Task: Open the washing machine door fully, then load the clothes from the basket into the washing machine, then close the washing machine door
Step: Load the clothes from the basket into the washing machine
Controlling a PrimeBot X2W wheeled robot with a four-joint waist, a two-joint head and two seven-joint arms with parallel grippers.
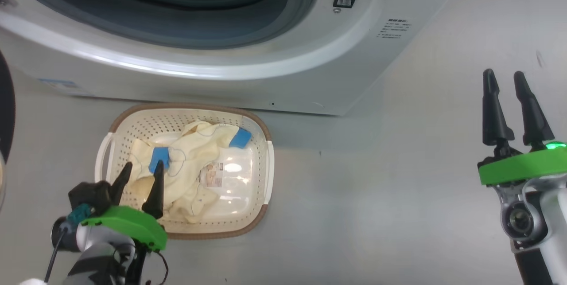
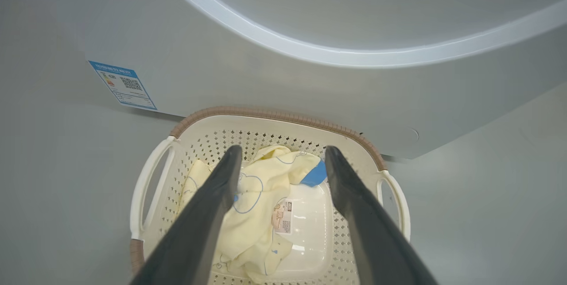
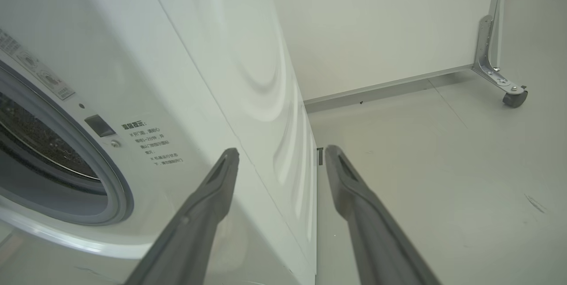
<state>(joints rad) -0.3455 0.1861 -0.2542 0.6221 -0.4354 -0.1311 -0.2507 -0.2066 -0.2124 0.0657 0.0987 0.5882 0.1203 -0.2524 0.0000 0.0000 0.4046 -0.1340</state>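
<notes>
Since the washer point(image 1: 310, 81) stands open, we poise our left gripper point(image 1: 144, 167), fingers apart, over the clothes point(image 1: 190, 156) in the basket point(image 1: 186, 107); our right gripper point(image 1: 503, 76) hangs aside, spread.

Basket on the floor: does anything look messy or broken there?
Nothing looks broken or spilled. The clothes lie crumpled toward the left of the basket, leaving its labelled bottom bare on the right. The basket stands level on the floor before the washing machine.
</notes>
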